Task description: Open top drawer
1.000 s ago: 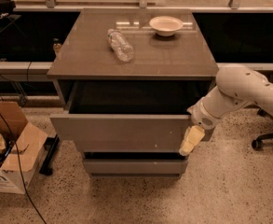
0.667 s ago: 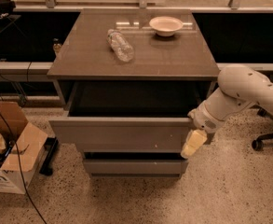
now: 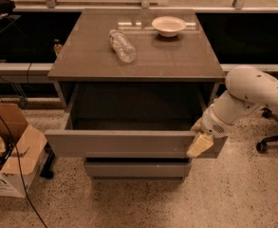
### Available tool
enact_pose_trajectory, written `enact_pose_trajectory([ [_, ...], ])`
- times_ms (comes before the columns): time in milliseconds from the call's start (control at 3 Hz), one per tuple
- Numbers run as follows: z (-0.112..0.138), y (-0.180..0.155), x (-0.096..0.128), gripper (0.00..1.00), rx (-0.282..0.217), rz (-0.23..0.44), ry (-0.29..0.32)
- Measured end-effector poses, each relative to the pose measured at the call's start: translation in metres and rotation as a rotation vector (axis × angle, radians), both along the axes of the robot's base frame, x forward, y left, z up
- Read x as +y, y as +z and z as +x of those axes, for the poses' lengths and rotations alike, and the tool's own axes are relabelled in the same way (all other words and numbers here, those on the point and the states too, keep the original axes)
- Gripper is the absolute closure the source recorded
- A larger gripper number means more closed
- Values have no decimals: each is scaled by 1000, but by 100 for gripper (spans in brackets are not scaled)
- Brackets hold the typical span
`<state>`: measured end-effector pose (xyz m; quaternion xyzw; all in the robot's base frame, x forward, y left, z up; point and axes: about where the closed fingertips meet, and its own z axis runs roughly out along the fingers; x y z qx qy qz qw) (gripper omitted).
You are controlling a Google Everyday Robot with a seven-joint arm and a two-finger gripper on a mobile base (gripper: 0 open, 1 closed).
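Note:
The top drawer (image 3: 124, 143) is a wide grey handleless panel with grey box sides. It stands pulled out of the cabinet, and its inside looks dark and empty. My gripper (image 3: 200, 144) is at the right end of the drawer front, with a cream fingertip (image 3: 199, 146) lying over the panel's front face. The white arm (image 3: 245, 96) reaches in from the right.
A lower grey drawer front (image 3: 136, 169) sits closed beneath. On the cabinet top (image 3: 91, 61) lie a clear plastic bottle (image 3: 122, 45) and a white bowl (image 3: 168, 25). An open cardboard box (image 3: 8, 151) and cables are on the floor at left; a chair base (image 3: 271, 141) at right.
The drawer front has come a little further out toward the camera, and my gripper has moved with it, slightly down and right.

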<state>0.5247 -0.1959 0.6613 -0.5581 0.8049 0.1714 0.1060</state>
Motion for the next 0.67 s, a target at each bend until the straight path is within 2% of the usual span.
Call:
enact_pose_trajectory([
  [333, -3, 0, 0, 8, 6, 1, -5],
  [667, -49, -2, 3, 0, 86, 19, -69],
])
